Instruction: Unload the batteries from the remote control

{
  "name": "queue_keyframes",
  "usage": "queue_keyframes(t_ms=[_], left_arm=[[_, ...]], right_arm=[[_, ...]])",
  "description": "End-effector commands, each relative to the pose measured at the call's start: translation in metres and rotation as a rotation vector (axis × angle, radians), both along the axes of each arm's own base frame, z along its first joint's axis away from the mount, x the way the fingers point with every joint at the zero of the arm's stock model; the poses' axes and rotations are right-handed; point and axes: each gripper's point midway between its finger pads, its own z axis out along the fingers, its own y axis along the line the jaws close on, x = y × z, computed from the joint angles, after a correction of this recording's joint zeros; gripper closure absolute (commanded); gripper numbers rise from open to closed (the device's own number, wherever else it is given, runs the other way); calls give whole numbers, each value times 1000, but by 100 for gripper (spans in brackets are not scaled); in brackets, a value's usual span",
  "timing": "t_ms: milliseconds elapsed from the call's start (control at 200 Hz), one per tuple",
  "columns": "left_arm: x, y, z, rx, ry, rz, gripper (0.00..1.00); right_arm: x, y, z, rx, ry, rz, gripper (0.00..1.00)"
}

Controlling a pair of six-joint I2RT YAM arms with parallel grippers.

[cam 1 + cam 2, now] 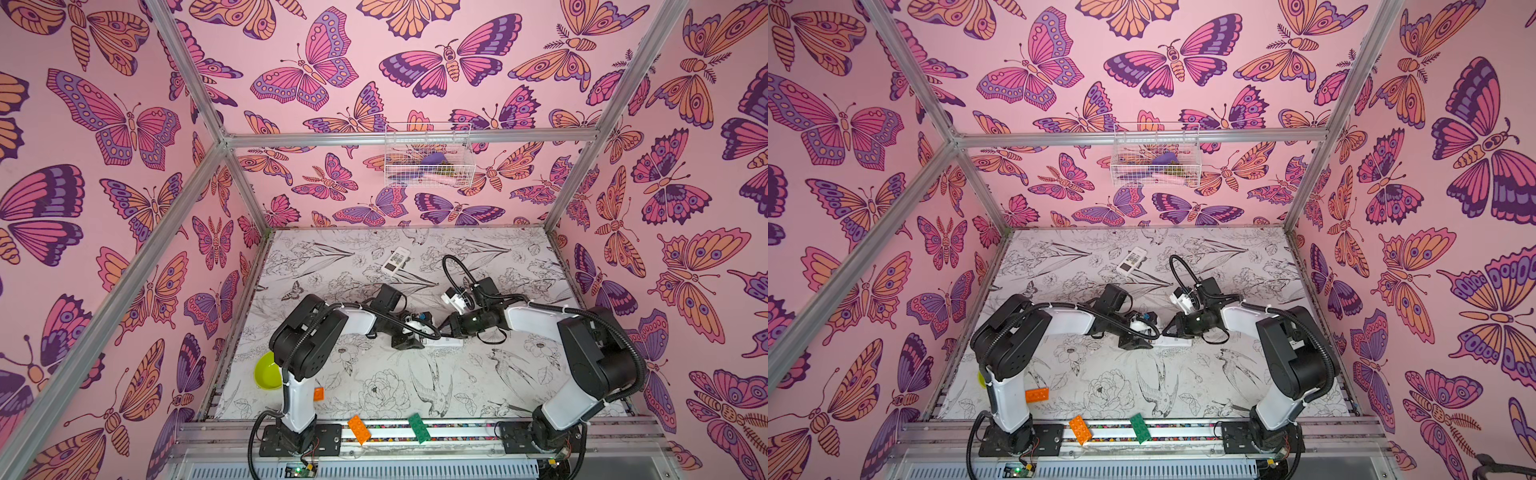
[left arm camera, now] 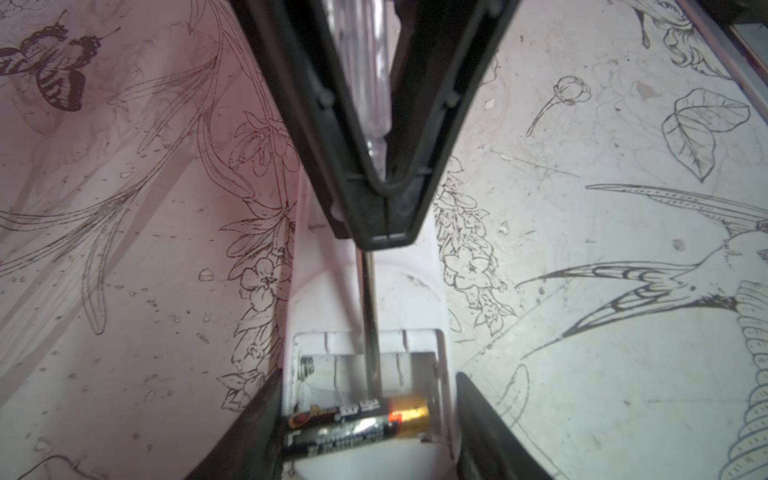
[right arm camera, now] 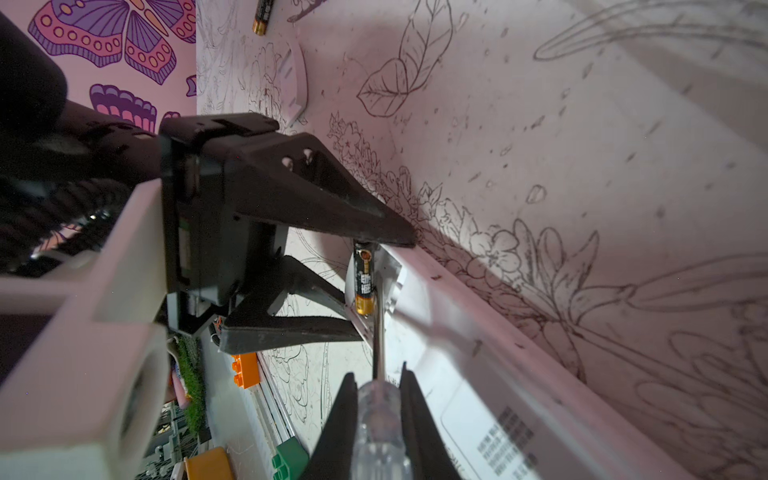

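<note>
- Right claw: nearest item; clamped tight on the clear handle of a screwdriver.
- Screwdriver shaft: runs over the remote into its open battery bay, tip against the side of the battery. Whether the tip sits under the battery cannot be told.
- Left claw: fingers set against the remote's two long edges at the bay end, gripping it near the table's centre.
- Battery: one in the bay, lying crosswise between the left fingers; the neighbouring slot is empty, with its spring bare.
- Hazard: the tip may skate off the round battery and jab the bay wall or spring. Cause: a small contact on a smooth casing.
- Hazard: the battery may pop free and roll away. Cause: the contacts pushing once one end lifts.
- Hazard: the remote may twist in the grip. Cause: prying against a hold at one end only.
- Obstruction: one left finger appears to overhang the battery's dark end and may block its way up.
- Loose battery: on the table well apart, judged toward 9 o'clock; white cover near it.
- Second remote: 12 o'clock of the claws, well apart.
- Green bowl: 8 o'clock, partly behind the left arm.
- Orange brick and green brick: 6 o'clock, on the front rail.
</note>
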Motion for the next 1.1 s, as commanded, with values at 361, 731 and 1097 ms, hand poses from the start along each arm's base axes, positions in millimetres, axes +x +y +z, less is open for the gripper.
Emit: queue_keyframes(t_ms=[361, 731, 1097], left_arm=[[-31, 23, -36, 129, 170, 29, 30], [-23, 14, 24, 125, 151, -21, 0], [4, 28, 70, 223, 236, 217, 10]], right_arm=[[-3, 7, 11, 96, -59, 24, 100], [-2, 9, 9, 111, -66, 27, 100], [1, 8, 8, 108, -76, 10, 100]])
